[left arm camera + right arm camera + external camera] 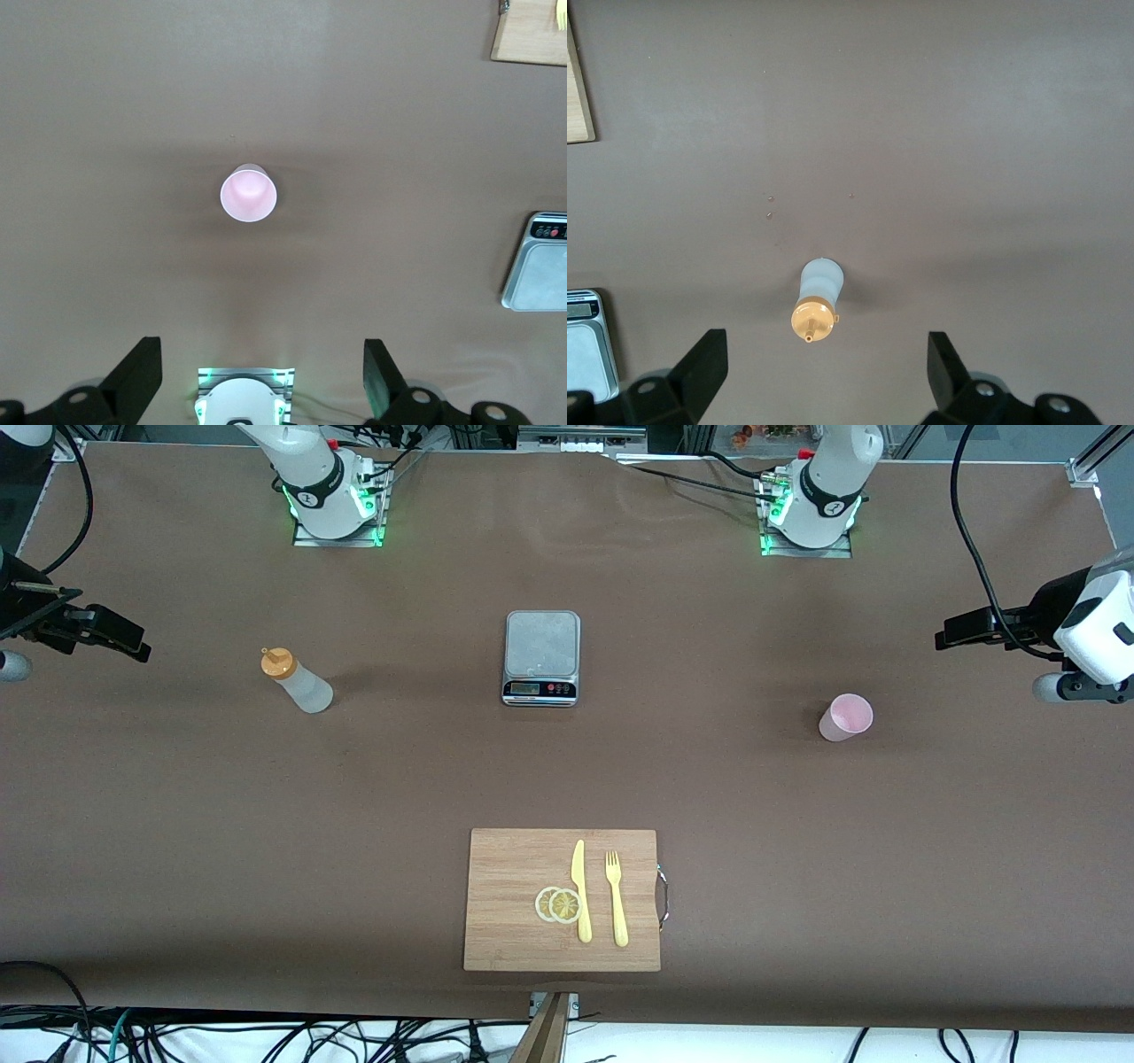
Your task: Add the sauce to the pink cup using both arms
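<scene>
Both grippers hang spread and empty, the right gripper (819, 376) above the translucent orange-capped sauce bottle (299, 680), the left gripper (261, 376) above the pale pink plastic cup (846, 717) (both upright on the brown worktop (709, 779)), so we should descend centred, fingers (700, 367) straddling each.

In the front view both white jointed arms run off the picture's edges, and besides their bases and lower links only the black left gripper (952, 636) and black right gripper (137, 646) show with part of each wrist. The flat grey kitchen scale (540, 274) is cut by the edge of each wrist view, its small display too small to read. The pale wooden cutting board (530, 31) shows there only as a corner.
</scene>
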Robot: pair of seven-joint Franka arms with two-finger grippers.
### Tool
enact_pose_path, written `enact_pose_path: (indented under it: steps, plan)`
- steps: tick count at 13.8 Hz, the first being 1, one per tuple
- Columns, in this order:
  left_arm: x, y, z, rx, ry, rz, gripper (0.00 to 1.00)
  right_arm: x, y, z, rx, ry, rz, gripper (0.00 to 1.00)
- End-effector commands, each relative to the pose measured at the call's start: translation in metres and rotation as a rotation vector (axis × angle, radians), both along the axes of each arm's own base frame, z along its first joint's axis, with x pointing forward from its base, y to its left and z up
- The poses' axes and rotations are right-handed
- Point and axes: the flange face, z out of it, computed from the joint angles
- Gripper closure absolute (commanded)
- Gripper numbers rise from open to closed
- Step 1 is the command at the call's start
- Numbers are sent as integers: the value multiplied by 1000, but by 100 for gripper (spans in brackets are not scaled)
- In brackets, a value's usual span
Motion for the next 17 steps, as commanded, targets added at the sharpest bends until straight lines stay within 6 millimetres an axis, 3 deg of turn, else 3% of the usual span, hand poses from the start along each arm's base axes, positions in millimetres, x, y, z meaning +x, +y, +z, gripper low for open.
enact_pose_path:
  steps: [1, 17]
  plan:
    - [1, 3, 1, 18, 7, -47, 0, -1, -1, 2, 14, 1, 2, 0]
    - [6, -1, -4, 14, 13, -51, 0, -1, -1, 2, 14, 1, 2, 0]
